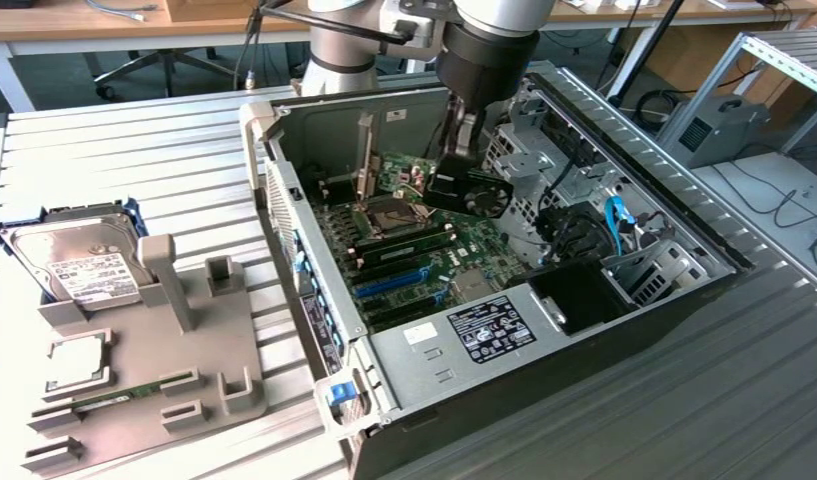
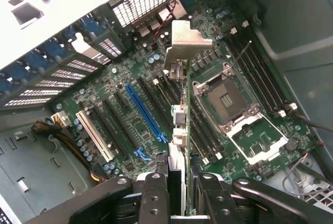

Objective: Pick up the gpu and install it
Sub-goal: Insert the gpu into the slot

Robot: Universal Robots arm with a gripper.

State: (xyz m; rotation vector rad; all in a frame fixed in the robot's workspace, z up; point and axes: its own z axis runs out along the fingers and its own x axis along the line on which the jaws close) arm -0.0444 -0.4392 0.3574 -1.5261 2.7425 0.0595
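— Where is the gpu (image 2: 179,104)?

— Pinched edge-on in the gripper (image 2: 179,182), inside the open computer case (image 1: 675,225), its silver bracket (image 2: 186,39) at the far end from the fingers (image 2: 156,193). It hangs just above the motherboard (image 1: 422,250), between the blue expansion slot (image 2: 145,112) and the empty CPU socket (image 2: 229,102).

— And outside the case?

— A hard drive (image 1: 81,260) stands in a grey holder (image 1: 168,350) on the slatted surface (image 1: 115,160), well apart from the case.

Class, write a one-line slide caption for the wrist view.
Gripper holds the gpu edge-on above the motherboard.
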